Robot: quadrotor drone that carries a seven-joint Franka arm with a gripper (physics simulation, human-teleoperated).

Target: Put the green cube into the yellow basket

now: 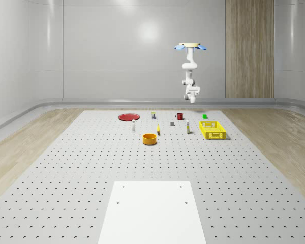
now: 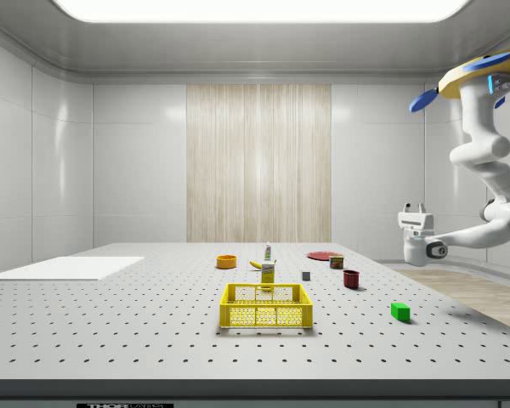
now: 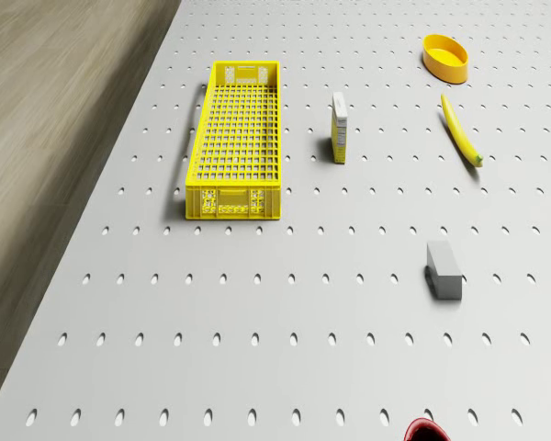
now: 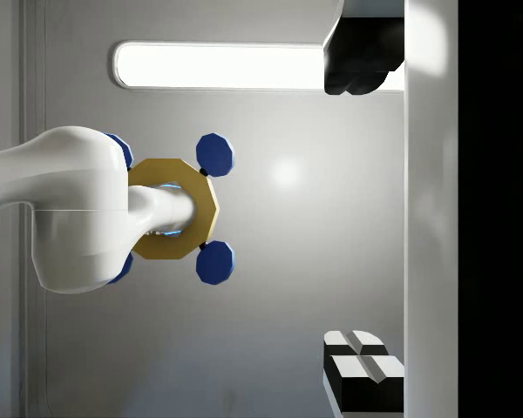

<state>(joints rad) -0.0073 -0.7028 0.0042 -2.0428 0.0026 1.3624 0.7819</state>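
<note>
Hovering high over the far side of the table (image 1: 152,168), the drone (image 1: 191,47) hung in the whole-scene view above the ground between the red mug (image 1: 179,116) and the green cube (image 1: 205,116), which I saw lying just beyond the yellow basket (image 1: 213,130). From the side view, the arm folded down and back, wrist level, gripper (image 2: 411,207) pointing up (a stowed pose, I judged, not a reaching one); the cube sat to the basket's right, well apart from the gripper. Drone view gave me the basket, a carton (image 3: 340,128), a banana (image 3: 462,130). Wrist view looked at the drone's underside, fingertips (image 4: 363,366) spread wide, holding nothing.
</note>
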